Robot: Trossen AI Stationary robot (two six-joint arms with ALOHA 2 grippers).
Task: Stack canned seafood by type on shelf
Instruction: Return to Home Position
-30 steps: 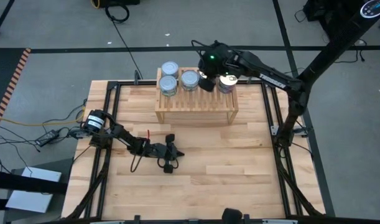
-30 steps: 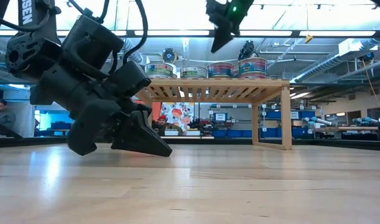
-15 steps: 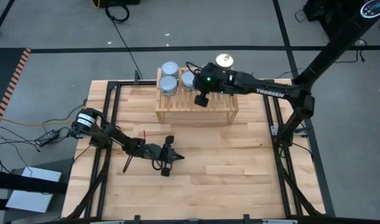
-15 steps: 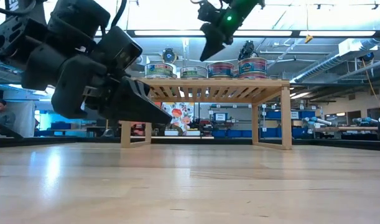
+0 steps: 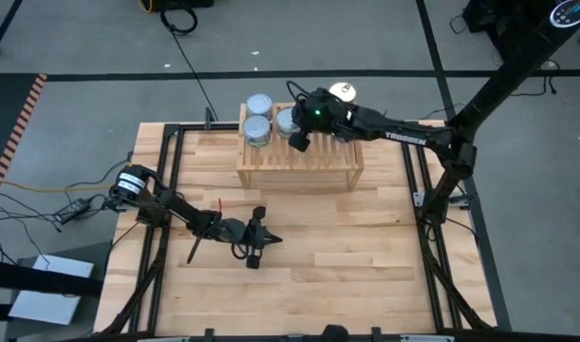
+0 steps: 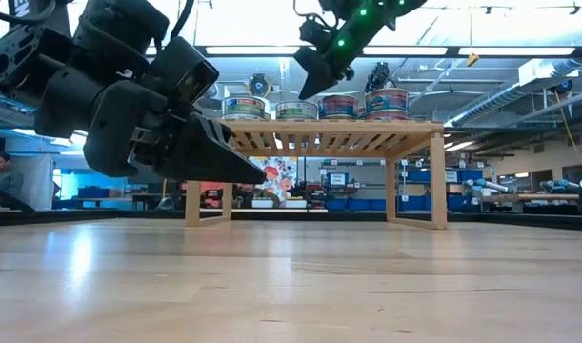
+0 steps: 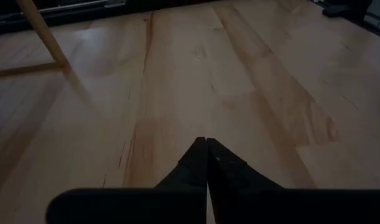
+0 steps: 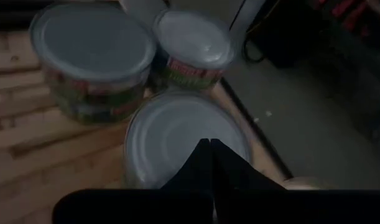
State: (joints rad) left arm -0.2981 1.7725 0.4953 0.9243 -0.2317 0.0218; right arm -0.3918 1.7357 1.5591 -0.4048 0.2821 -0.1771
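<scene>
Right gripper (image 5: 298, 142) hangs over the shelf (image 5: 299, 169) in the high view, just beside the silvery-lidded tins (image 5: 256, 128) that stand on the far part of the shelf. A golden-lidded tin (image 5: 343, 91) shows behind its arm. Left gripper (image 5: 271, 237) is low over the table (image 5: 365, 275), well apart from the shelf.

In the low view the tins stand in a row of short stacks on top of the shelf. The right gripper is above them and touches none, and the left gripper is just above the table.

In the left wrist view its fingers (image 7: 196, 163) are pressed together and hold nothing.

In the right wrist view its fingers (image 8: 199, 163) are also pressed together and empty, over one silvery lid.
</scene>
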